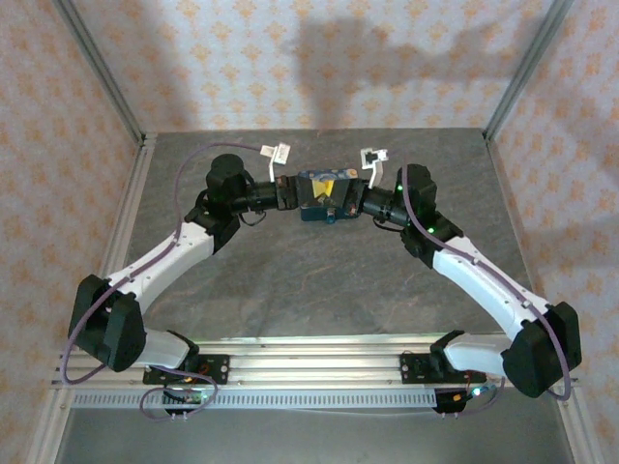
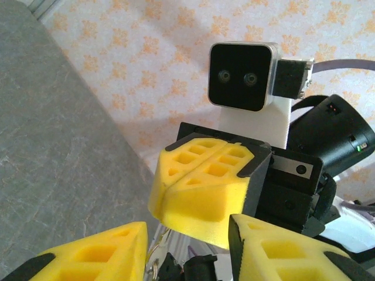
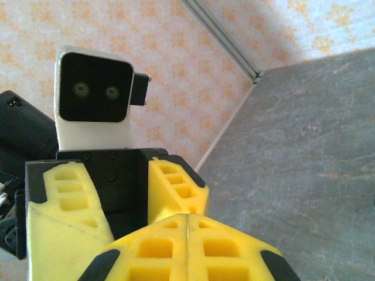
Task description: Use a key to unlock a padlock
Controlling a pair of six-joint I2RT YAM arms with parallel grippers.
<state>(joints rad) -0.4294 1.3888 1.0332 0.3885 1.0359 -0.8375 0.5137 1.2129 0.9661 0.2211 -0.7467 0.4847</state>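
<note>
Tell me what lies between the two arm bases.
A bare aluminium rail spans from the left base to the right base, in the top view.

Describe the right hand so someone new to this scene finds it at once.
Follow the white right arm up to the far middle of the grey table, where both arms meet. The right hand sits at its end, facing the left hand. Its yellow foam fingers are pressed into one block, whereas the left hand's stand apart.

Grey, stone-mottled table, walled on three sides by patterned wallpaper. Laid across its near edge: slotted aluminium rail, with both arm bases bolted on, left and right.
</note>
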